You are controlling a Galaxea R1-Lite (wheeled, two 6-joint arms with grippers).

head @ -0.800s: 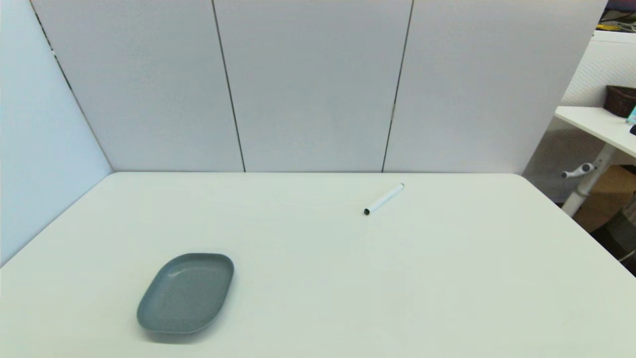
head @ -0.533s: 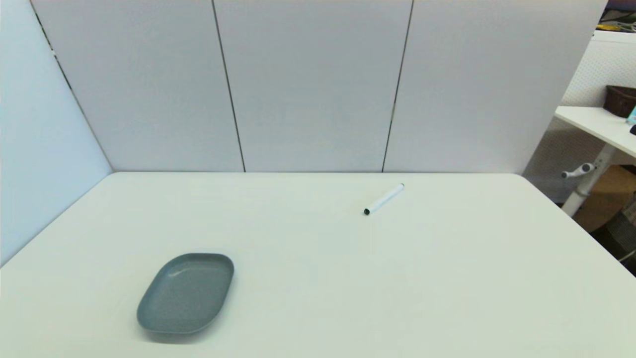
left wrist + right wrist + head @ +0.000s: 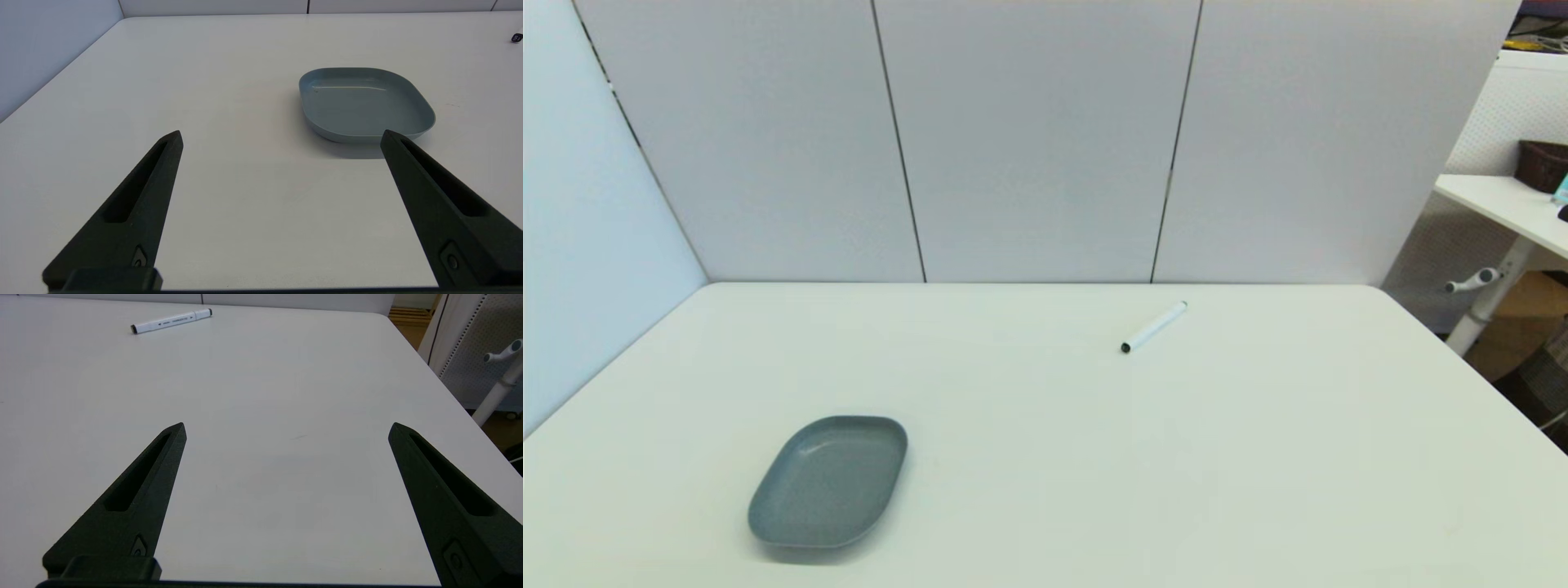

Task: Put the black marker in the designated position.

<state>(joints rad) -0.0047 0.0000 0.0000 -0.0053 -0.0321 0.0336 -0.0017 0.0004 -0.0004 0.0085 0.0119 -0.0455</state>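
The black marker (image 3: 171, 321) lies flat well ahead of the wide-spread right gripper (image 3: 286, 428); the left gripper (image 3: 282, 136) gapes too.

Tapered matte-black jaws, slotted, small screw each.

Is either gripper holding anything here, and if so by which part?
Nothing is held. Left gripper and right gripper are both open and empty; the black marker lies on the table.

Head camera looking down across table (image 3: 1045, 457) from above; wrist cameras looking low over it: left sharing grey dish (image 3: 365, 104), right sharing black marker (image 3: 171, 321).
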